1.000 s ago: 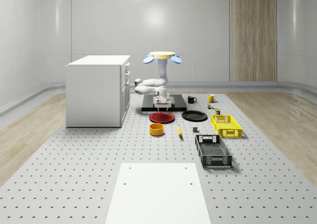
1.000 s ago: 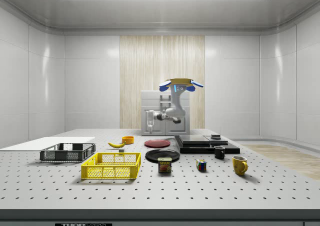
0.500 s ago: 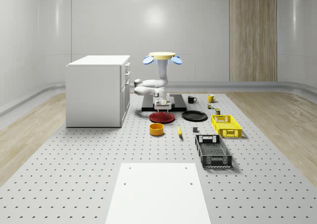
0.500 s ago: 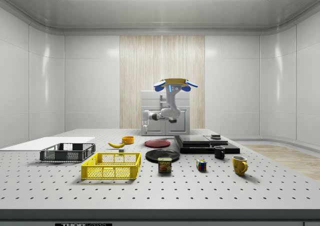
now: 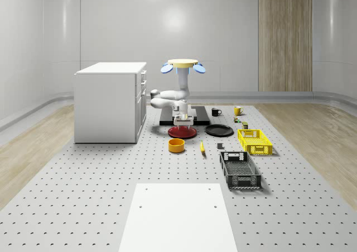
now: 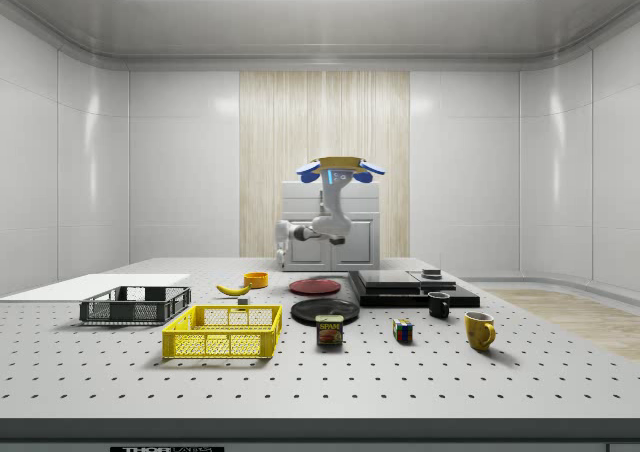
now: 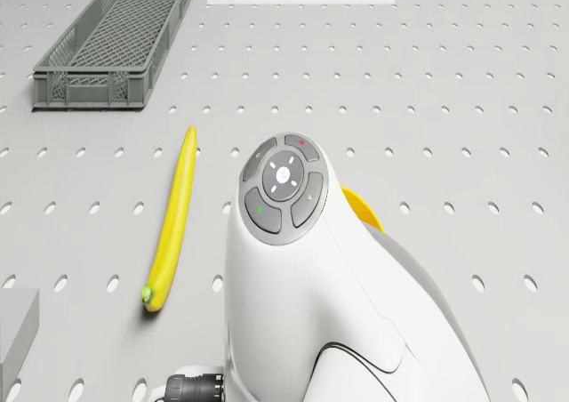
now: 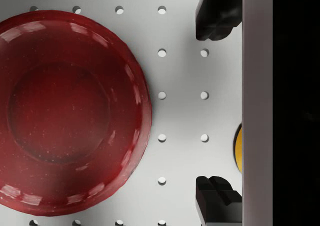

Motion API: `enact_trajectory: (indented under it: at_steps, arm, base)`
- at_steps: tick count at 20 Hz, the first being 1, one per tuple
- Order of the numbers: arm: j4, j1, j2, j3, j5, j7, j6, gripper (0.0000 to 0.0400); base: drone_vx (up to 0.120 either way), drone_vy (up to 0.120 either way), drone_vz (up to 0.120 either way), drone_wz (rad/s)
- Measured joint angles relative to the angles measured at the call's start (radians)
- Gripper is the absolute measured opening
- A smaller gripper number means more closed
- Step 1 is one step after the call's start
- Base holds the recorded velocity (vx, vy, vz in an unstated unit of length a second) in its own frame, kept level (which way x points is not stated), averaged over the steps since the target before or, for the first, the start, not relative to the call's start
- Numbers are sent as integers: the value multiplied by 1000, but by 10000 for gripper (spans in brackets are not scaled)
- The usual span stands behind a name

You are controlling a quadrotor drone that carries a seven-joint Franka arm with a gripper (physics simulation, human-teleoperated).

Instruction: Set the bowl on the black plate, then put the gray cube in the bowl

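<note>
Drone: I hover above the perforated grey table point(image 5: 83, 196), over the round dark-red plate point(image 5: 182, 131), just in front of the low black slab point(image 5: 202, 120) near the table's far edge.
Gripper: my two-finger gripper point(image 8: 216, 106) hangs spread wide and carrying nothing, pointing straight down at bare table beside the red plate's rim.
Bowl: the round orange bowl point(image 5: 176, 145) sits upright on the table, near the red plate on the side toward the white mat point(image 5: 177, 217), with the yellow banana point(image 7: 172, 215) just beside it.
Black plate: the flat round black plate point(image 5: 218, 130) lies next to the red one, between it and the yellow mesh crate point(image 5: 255, 141).
Step in hand: I judge this to be the approach to the bowl (nothing has been lifted yet).
How to do it well: I should centre one finger inside the bowl's wall and one outside, come down vertically, and close on the rim only, keeping clear of the banana and the red plate.
Hard to make out: the bowl is a mere orange sliver point(image 8: 238, 148) at my wrist, and my own arm covers most of it from the drone; the gray cube I cannot pick out with any confidence.
</note>
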Motion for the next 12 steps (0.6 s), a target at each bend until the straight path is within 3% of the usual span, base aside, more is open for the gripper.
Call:
enact_trajectory:
  at_steps: [3, 7, 12]
  arm:
    - [0, -1, -6, 1, 3, 1, 6, 400]
    - [1, -3, -14, 2, 6, 3, 13, 400]
    - [1, -5, -24, 4, 10, 4, 22, 400]
  base:
    - [120, 0, 0, 0]
    - [120, 0, -120, 0]
    - [120, 0, -8, 0]
